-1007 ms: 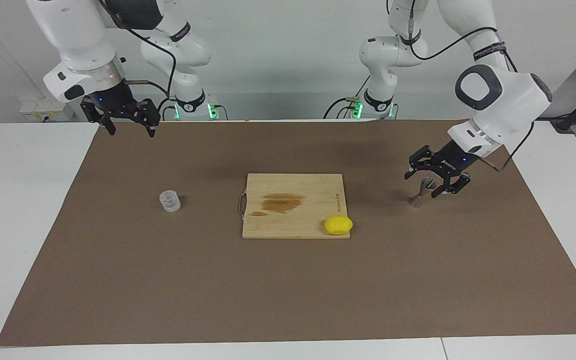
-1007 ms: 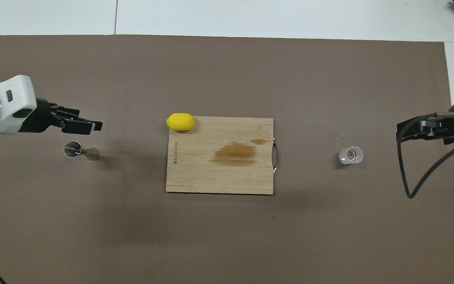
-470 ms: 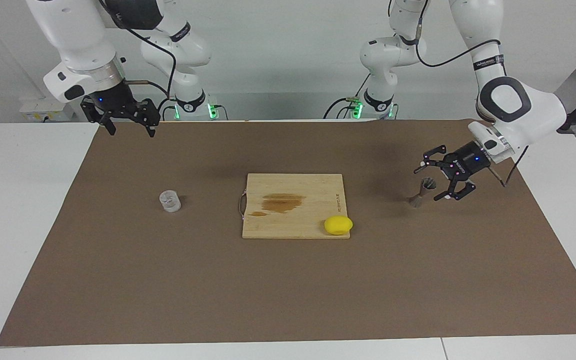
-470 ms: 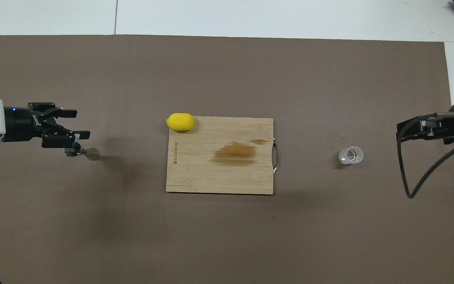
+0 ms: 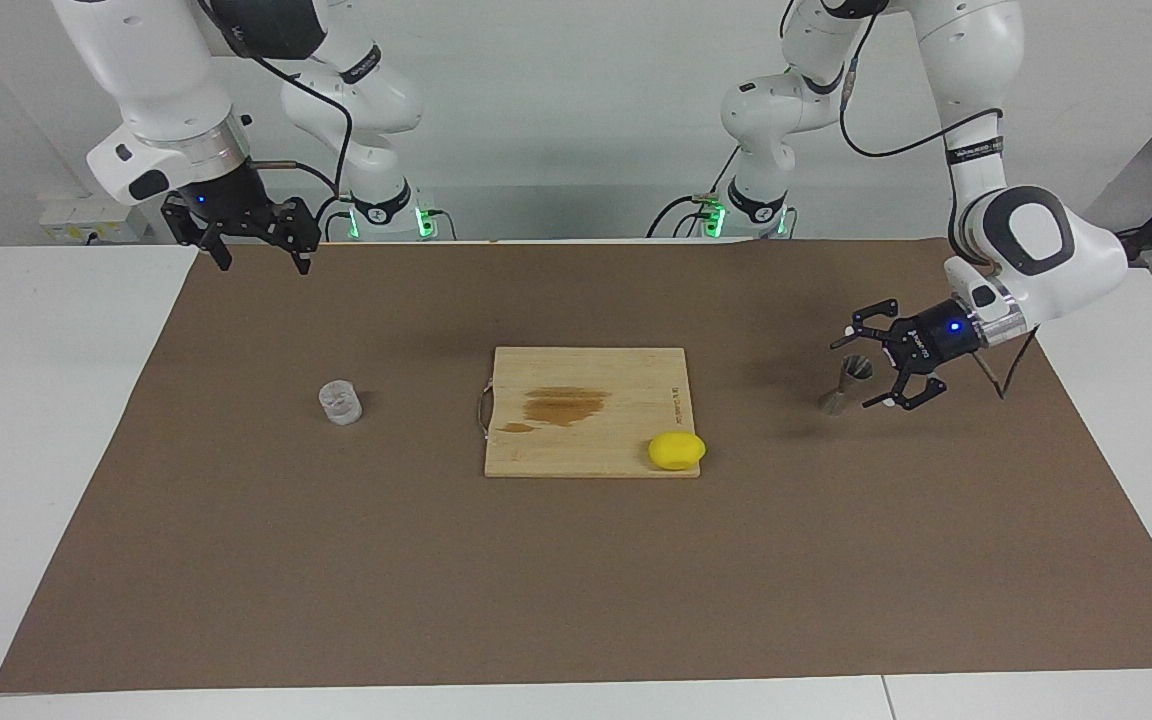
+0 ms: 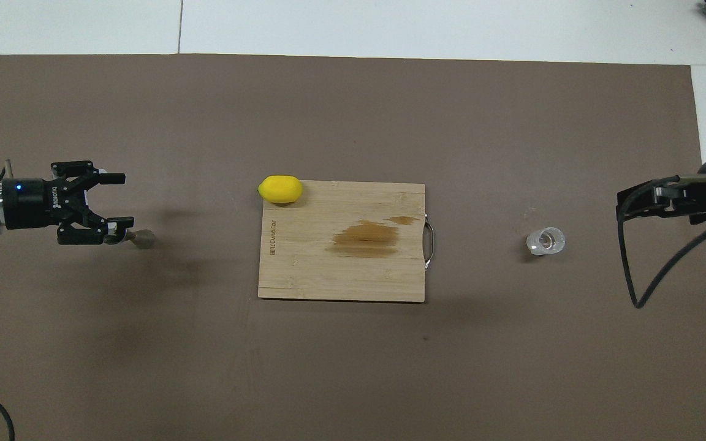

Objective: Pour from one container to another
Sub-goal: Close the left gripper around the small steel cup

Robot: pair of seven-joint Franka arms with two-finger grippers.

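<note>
The clear glass cup (image 5: pixel 340 402) (image 6: pixel 546 241) stands on the brown mat toward the right arm's end. Toward the left arm's end the metal jigger (image 5: pixel 844 386) (image 6: pixel 140 238) stands upright on the mat. My left gripper (image 5: pixel 856 374) (image 6: pixel 125 199) is open and lies level, low at the jigger, on the side toward the left arm's end. Seen from overhead, one finger covers the jigger's upper rim; I cannot tell whether it touches. My right gripper (image 5: pixel 265 262) (image 6: pixel 622 207) waits open, raised over the mat's edge by its base.
A wooden cutting board (image 5: pixel 586 375) (image 6: pixel 304 269) with a brown stain lies mid-table between cup and jigger. A yellow lemon (image 5: pixel 677 450) (image 6: pixel 280 188) sits on its corner. White table borders the mat.
My left gripper has turned level, come down and drawn back toward the left arm's end, beside the jigger. The jigger, cup and right arm have not moved.
</note>
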